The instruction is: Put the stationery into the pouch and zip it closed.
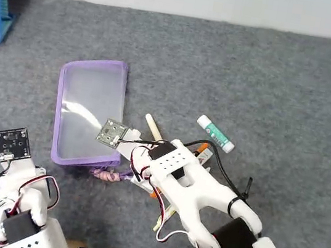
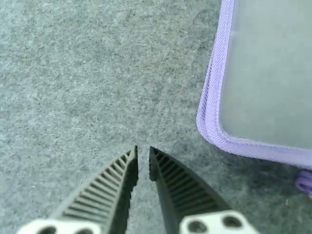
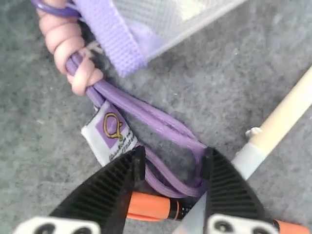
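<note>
Right wrist view showed the right gripper (image 3: 174, 152), jaws apart, straddling the purple cord loop (image 3: 146, 116) of the pouch (image 3: 185, 12), which lay just beyond its fingertips. Soft, light and limp, the loop probably suited pinching near its end.

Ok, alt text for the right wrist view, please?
The right arm's open pincer straddles the purple cord loop of the clear, purple-edged pouch, with an orange pen lying under it. A cream stick with a clear cap lies beside it on the grey carpet.
</note>
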`<action>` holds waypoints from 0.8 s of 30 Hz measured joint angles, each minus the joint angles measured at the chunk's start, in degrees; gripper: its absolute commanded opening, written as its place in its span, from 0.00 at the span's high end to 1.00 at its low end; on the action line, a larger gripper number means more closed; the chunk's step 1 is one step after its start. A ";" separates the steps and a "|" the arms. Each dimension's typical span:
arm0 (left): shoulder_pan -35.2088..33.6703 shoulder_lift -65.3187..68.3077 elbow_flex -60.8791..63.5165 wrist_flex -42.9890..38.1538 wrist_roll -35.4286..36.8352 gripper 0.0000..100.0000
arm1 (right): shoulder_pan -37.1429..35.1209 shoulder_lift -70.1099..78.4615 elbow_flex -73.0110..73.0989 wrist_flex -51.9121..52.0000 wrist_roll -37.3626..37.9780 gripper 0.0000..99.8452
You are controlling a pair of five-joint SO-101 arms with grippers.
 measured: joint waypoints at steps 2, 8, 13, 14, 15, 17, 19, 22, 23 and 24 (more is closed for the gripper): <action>0.00 0.00 0.00 0.00 0.00 0.95 | 0.00 0.00 -0.44 0.00 0.00 0.98; 0.00 0.00 0.00 0.00 0.00 0.95 | 0.00 0.00 -1.85 2.73 -0.09 0.99; 0.00 0.00 0.00 0.00 0.00 0.95 | -0.26 -1.85 -5.45 11.96 0.62 0.99; 0.00 0.00 0.00 0.00 0.00 0.95 | -0.26 -3.34 -5.98 14.15 1.41 0.99; 0.00 0.00 0.00 0.00 0.00 0.95 | -0.26 -4.84 -6.59 16.44 2.20 0.99; 0.00 0.00 0.00 0.00 0.00 0.95 | -0.26 -8.44 -8.35 21.01 3.52 0.99; 0.00 0.00 0.00 0.00 0.00 0.95 | 0.44 -11.69 -10.37 26.11 4.66 0.99; 0.00 0.00 0.00 0.00 0.00 0.95 | 4.48 -15.56 -13.01 31.91 7.12 0.99; 0.00 0.00 0.00 0.00 0.00 0.95 | 6.15 -16.44 -13.63 33.41 8.26 0.99; 0.00 0.00 0.00 0.00 0.00 0.95 | 7.91 -17.05 -14.07 34.90 9.49 0.99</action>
